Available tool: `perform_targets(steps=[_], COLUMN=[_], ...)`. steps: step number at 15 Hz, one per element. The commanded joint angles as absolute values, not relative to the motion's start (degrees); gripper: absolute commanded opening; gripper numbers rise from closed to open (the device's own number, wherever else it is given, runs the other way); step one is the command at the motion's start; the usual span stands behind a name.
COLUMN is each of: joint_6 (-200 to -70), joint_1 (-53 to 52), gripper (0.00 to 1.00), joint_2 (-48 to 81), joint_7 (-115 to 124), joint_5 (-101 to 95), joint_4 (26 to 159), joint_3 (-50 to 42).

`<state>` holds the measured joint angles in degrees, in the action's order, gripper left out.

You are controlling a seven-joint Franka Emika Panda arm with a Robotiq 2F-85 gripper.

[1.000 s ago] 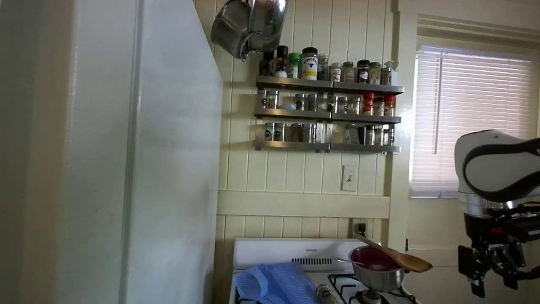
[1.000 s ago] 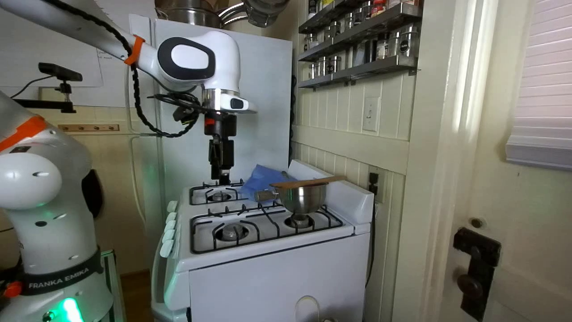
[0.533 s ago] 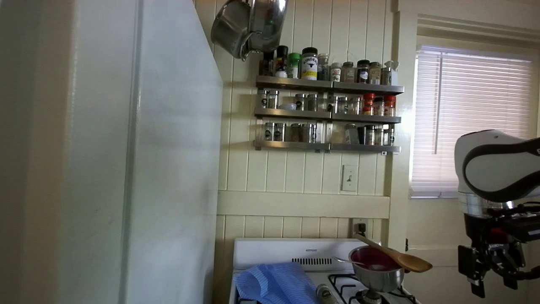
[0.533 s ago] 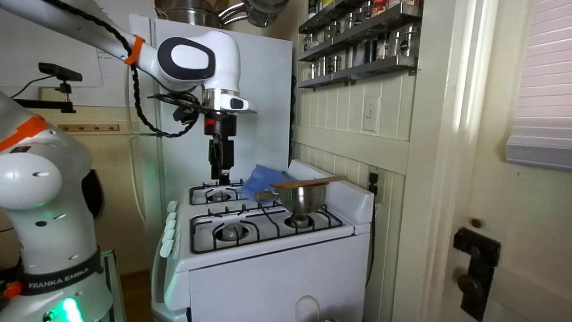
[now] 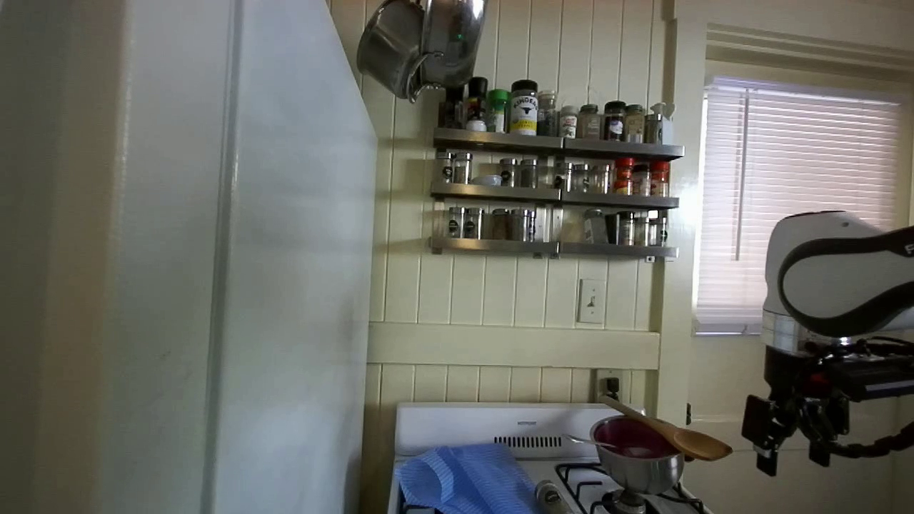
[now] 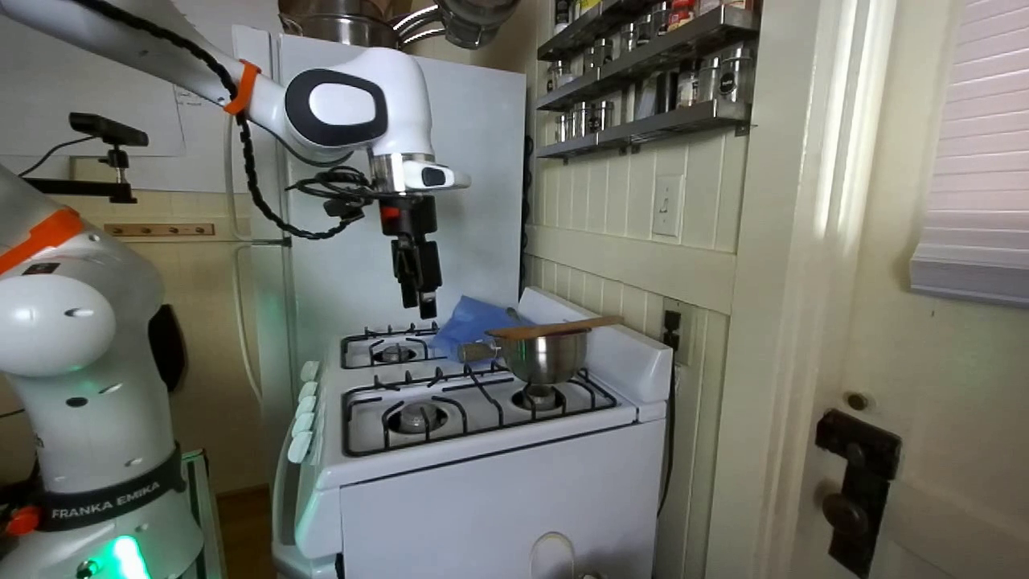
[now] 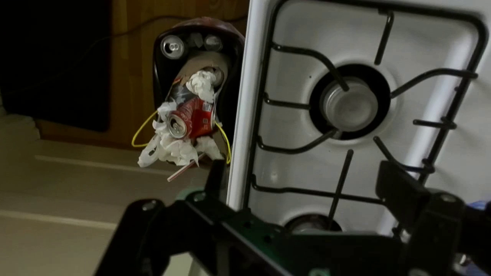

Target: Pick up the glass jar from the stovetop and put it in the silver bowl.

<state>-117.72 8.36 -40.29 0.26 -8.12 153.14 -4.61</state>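
The glass jar (image 5: 551, 496) lies on its side on the stovetop (image 6: 476, 412), beside the blue cloth. It shows in both exterior views (image 6: 477, 351), partly cut off by the frame edge or hidden behind the bowl. The silver bowl (image 6: 545, 359) stands over a rear burner; its inside looks dark red in an exterior view (image 5: 640, 475). My gripper (image 6: 420, 312) hangs above the stove's front part, apart from jar and bowl. In the wrist view (image 7: 307, 180) its fingers (image 7: 401, 189) stand wide apart with nothing between them. The jar is not clearly visible there.
A wooden spoon (image 6: 555, 327) lies across the bowl's rim. A blue cloth (image 5: 475, 477) lies on the stove's fridge side. Black grates (image 7: 303, 147) stand up from the enamel. A filled bin (image 7: 191, 115) stands by the stove's front. The raised back panel (image 6: 591, 346) borders the rear.
My gripper has moved up a little and toward the stove's back panel, tilting slightly. The jar, bowl, spoon and cloth have not moved.
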Motion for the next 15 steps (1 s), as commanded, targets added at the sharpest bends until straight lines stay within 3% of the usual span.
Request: perform_targets(steps=[1,5,15], joint_6=[-122.9,-129.0,-125.6], joint_1=[7.8,5.6,-0.6], gripper=[1.0,1.0,1.0], joint_2=[-39.3,-37.4,-26.9], joint_7=[-0.1,-3.9,11.9], joint_5=[-7.7,-5.9,0.1], joint_4=[152.5,150.9,141.6], joint_3=[-5.1,-6.2,5.9])
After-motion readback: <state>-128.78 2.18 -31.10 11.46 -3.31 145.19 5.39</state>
